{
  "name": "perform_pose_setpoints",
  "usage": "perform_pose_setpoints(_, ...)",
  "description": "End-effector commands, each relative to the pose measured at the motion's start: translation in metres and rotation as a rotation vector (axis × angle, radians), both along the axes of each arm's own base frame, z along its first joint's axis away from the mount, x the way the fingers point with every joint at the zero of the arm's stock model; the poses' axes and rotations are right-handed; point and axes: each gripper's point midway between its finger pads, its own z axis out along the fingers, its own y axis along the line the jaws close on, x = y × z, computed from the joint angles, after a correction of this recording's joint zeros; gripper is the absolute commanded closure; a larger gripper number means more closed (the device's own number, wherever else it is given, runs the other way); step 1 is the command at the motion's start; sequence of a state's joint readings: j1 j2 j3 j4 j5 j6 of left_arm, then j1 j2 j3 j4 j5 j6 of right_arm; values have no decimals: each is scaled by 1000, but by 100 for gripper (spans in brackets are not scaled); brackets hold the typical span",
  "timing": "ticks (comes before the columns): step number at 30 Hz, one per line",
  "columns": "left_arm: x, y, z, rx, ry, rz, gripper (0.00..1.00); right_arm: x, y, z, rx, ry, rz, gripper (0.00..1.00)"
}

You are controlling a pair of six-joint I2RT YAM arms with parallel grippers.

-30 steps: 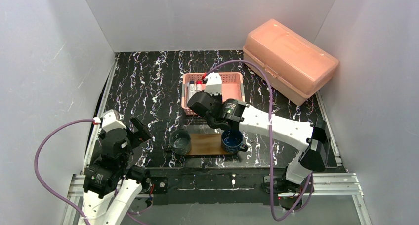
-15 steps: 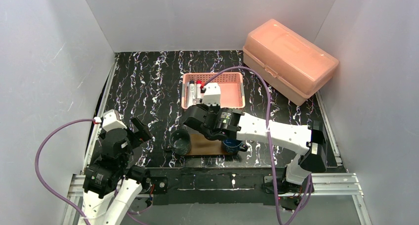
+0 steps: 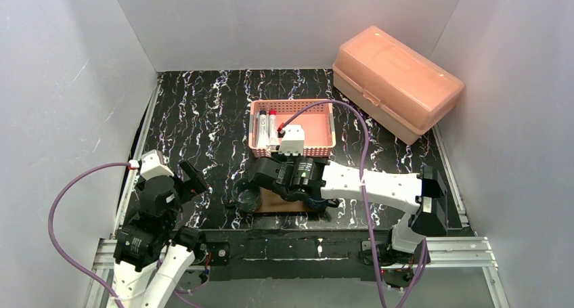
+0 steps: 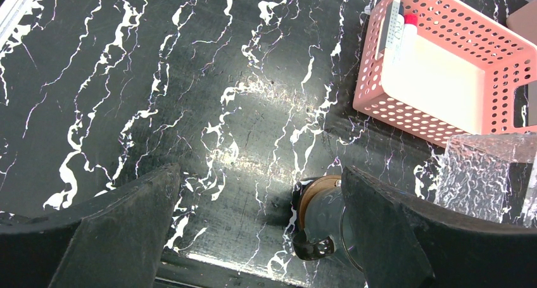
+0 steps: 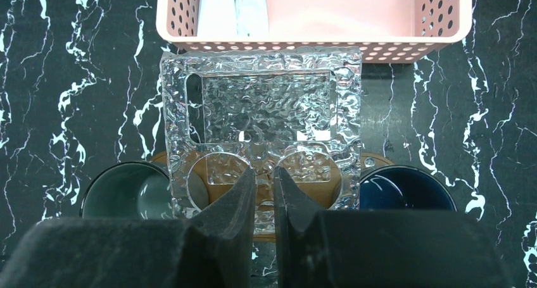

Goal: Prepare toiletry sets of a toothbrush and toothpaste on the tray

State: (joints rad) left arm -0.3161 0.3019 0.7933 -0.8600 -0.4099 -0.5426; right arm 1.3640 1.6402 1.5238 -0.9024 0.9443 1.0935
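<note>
Nearest, the left gripper [image 4: 258,180] hangs with jaws spread wide, holding nothing, over the black marbled table [image 4: 190,79]. The right gripper [image 5: 264,177] pinches the near wall of the clear rippled rectangular holder [image 5: 266,104], over the middle of the tray [image 3: 274,203]. From its fingers, the grey-green cup [image 5: 123,190] stands at nine o'clock and the dark blue mug [image 5: 405,190] at three. Farther, at twelve, the pink basket [image 5: 316,44] holds slim white items [image 5: 217,9] at its left end.
</note>
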Motion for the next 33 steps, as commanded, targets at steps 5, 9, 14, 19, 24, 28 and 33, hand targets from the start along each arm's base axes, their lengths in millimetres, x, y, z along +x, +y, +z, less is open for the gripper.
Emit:
perform_pose_setpoints(5,1,1,3,5,-17,4,1,-5,1,-13,2,4,-39,99)
perform_pose_setpoints(9,1,2,3,5,-18,4,1,-10,1,-22,-3,26,-35,99)
perform_pose_setpoints(14,1,1,2,5,-15,3,0,-17,0,-33,-14,52,-32,99)
perform_pose_setpoints(19,1,1,3,4,-17,2,1,-26,2,-43,-22,81,-21,99)
perform_pose_setpoints(24,1,1,3,5,-16,2,1,-33,8,-50,-21,113,-2,99)
perform_pose_setpoints(28,1,1,3,4,-19,2,1,-38,5,-56,-39,130,-4,99)
perform_pose_setpoints(33,0,1,3,3,-21,1,1,-43,7,-62,-40,148,1,99)
